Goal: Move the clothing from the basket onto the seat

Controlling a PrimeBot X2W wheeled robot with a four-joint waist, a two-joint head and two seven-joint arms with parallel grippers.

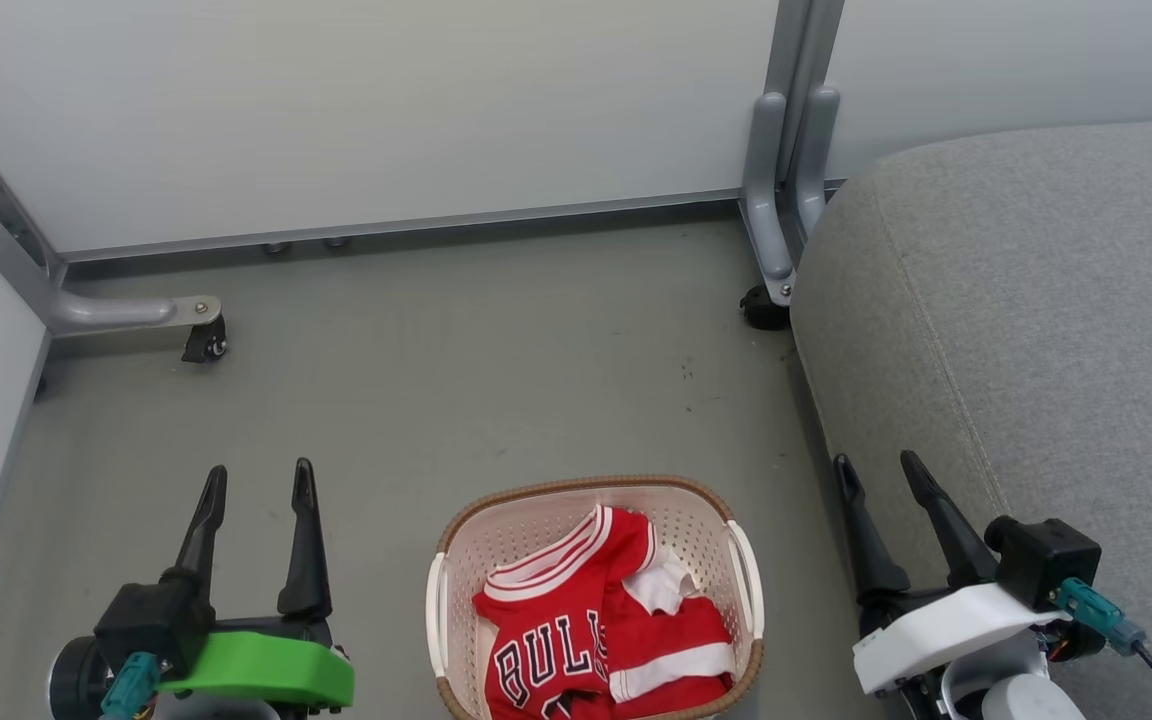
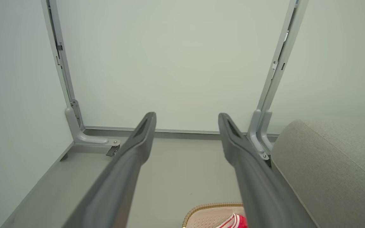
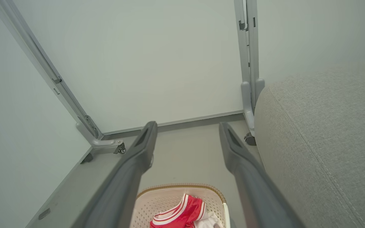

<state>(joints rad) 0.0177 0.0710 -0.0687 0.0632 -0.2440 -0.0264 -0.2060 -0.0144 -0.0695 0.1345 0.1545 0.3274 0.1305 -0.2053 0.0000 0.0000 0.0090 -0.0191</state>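
Pale partition panels [image 1: 386, 110] were seen closing off the back and left, carried on grey metal posts with angled feet. The grey floor [image 1: 496, 360] was seen in front of them, marked with a few dark specks.

The seat [image 1: 1036, 330] was located at right: a grey woven cushion with a rounded edge and a stitched seam, its far corner near the right post foot.

The basket [image 1: 576, 487] was found standing on the floor at bottom centre, between the two arms and just left of the seat, not touching it.

The clothing [image 1: 586, 620] was contained in the basket. The jersey [image 1: 546, 640] was laid at left with dark "BUL" lettering readable. The shorts [image 1: 676, 650] with their white band were overlapped against it at right.

The left gripper [image 1: 261, 468], green-cased, was held over the floor left of the basket, fingers spread wide and gripping nothing. The right gripper [image 1: 874, 458], white-cased, was held at the seat's near edge, fingers likewise spread and gripping nothing.

Small black casters [image 1: 206, 345] were noted under the post feet.
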